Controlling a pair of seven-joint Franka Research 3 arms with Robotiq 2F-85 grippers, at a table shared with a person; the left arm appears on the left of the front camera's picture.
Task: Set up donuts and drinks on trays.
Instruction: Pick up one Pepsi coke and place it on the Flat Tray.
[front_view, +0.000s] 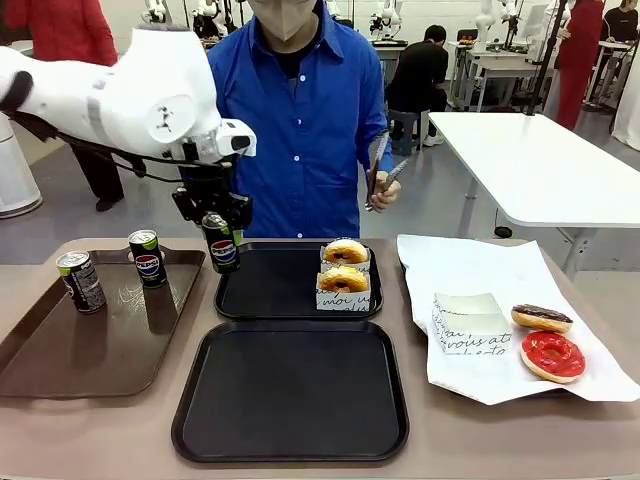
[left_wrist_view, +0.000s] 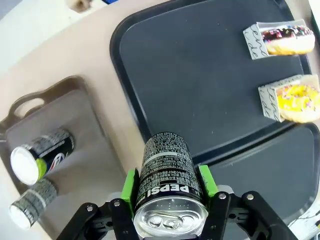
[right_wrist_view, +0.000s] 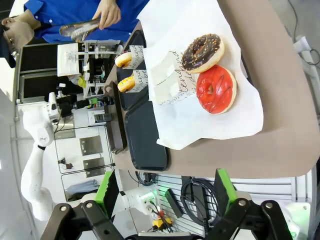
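Note:
My left gripper (front_view: 222, 232) is shut on a dark Pepsi can (front_view: 222, 250), held upright just above the left rim of the far black tray (front_view: 270, 288). In the left wrist view the can (left_wrist_view: 166, 160) sits between the green pads (left_wrist_view: 131, 185). Two glazed donuts in white boxes (front_view: 345, 266) stand on that tray's right side. The near black tray (front_view: 290, 392) is bare. Two more cans (front_view: 80, 281) (front_view: 148, 258) stand on the brown tray (front_view: 100, 350). My right gripper (right_wrist_view: 165, 195) is open off the table's edge, apart from the chocolate donut (right_wrist_view: 202, 52) and red donut (right_wrist_view: 216, 89).
On the white paper sheet (front_view: 500, 270) at the right lie an empty box (front_view: 468, 322), a chocolate donut (front_view: 541, 318) and a red-iced donut (front_view: 552, 356). A person in a blue shirt stands at the far side holding tongs (front_view: 380, 172).

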